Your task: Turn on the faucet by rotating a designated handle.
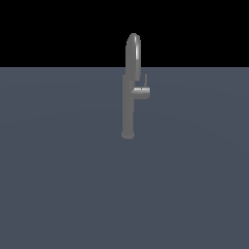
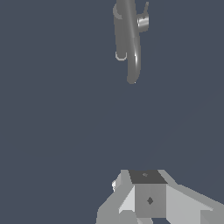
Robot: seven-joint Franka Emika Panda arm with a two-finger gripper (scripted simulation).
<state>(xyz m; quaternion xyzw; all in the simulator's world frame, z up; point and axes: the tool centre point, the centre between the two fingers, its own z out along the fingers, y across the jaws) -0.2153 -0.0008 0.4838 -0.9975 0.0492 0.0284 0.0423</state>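
Observation:
The faucet (image 1: pixel 128 109) is a tall slim grey column with a flared base and an arched spout, standing upright in the middle of the exterior view. The handle (image 1: pixel 142 91) is a short grey stub on the column's side toward the exterior view's right, with a thin lever pin pointing up. The wrist view shows the faucet (image 2: pixel 129 43) from above, some way off, with the handle (image 2: pixel 142 21) beside it. My gripper (image 2: pixel 148 177) shows only in the wrist view. Its fingers look pressed together with no gap and hold nothing. It is well apart from the faucet.
The faucet stands on a flat dark blue-grey floor (image 1: pixel 58 185) that shows in both views. The background behind it is black. My arm is out of the exterior view.

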